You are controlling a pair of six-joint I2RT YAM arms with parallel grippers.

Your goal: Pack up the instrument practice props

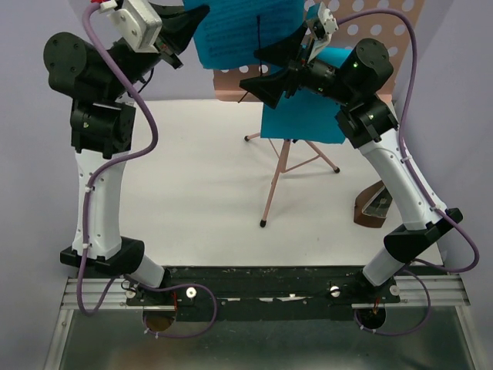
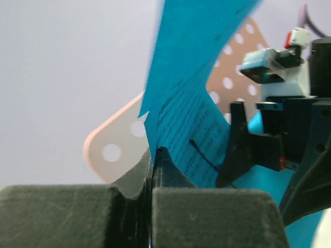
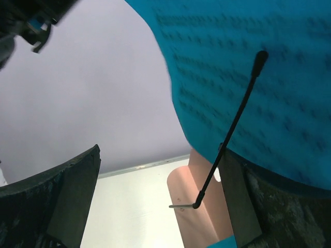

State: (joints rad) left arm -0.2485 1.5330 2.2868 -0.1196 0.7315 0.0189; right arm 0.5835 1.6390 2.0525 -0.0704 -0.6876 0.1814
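The pink perforated music stand stands at the table's back on thin tripod legs. A bright blue paper sheet lies against its desk under a thin black wire arm. My left gripper is shut on the sheet's left edge, and the left wrist view shows the jaws pinching the paper. My right gripper is open in front of the stand, its fingers either side of the sheet's lower corner. A dark-brown wedge block sits on the table at the right.
More blue paper shows below the right gripper, in front of the stand's pole. A lilac wall backs the table. The stand's pink ledge hangs over the white tabletop. Purple cables loop off both arms.
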